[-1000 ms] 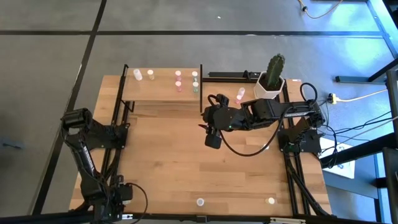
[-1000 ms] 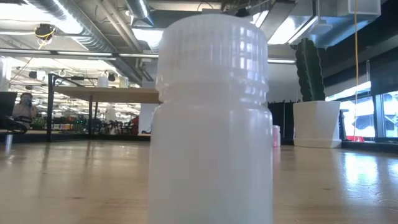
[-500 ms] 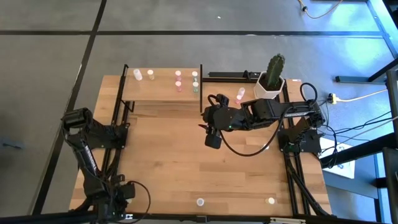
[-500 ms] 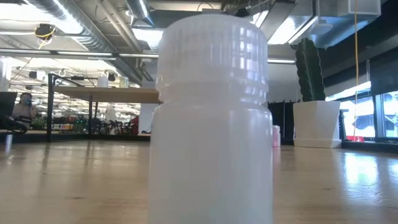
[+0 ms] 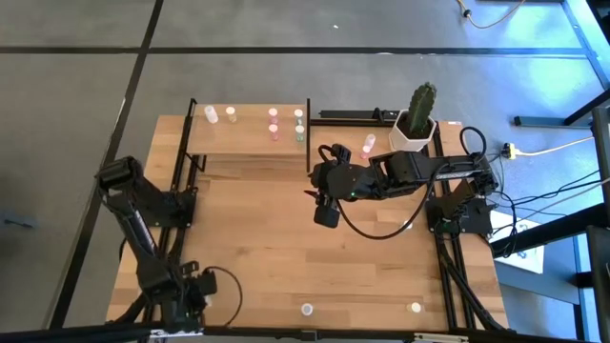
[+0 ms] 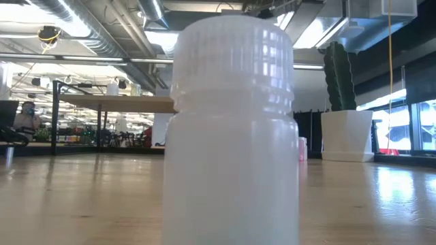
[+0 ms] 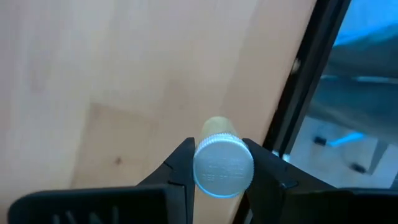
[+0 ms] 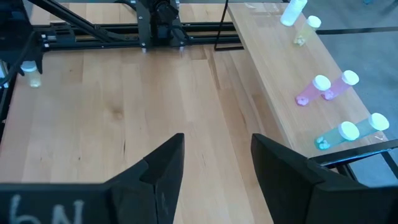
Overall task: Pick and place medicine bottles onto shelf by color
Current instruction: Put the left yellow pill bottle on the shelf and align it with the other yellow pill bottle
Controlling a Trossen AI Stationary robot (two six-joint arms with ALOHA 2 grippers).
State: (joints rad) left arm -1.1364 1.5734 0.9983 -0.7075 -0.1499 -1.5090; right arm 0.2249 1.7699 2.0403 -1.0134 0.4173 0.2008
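Holding: the left gripper (image 7: 217, 163) was clamped on a pale yellow bottle (image 7: 219, 163) with a white cap, one finger pressed to each side of it.
Left arm position: near left corner of the table (image 5: 257, 248), the gripper (image 5: 188, 295) low over the near edge.
Right arm position: reaching in from the right side, its gripper (image 5: 326, 211) over the middle of the table, just near of the shelf (image 5: 250, 139).
Right gripper state: fingers (image 8: 163, 163) apart, with only bare wood between them.
Shelf location: far left part of the table, a light board between thin black posts.
Bottles on the shelf: two pale ones (image 5: 220, 114) toward its left end, two pink ones (image 5: 274, 123) further right, two green ones (image 5: 299, 124) at its right end.
Bottles off the shelf: two pink ones (image 5: 367, 146) stood just left of the cactus pot (image 5: 416, 131); a white one (image 5: 307, 310) and another pale one (image 5: 416, 307) sat along the near edge.
Low camera: the white bottle (image 6: 231, 129) stood upright right in front of it, filling most of the view.
Cactus: far right on the table, in a white pot.
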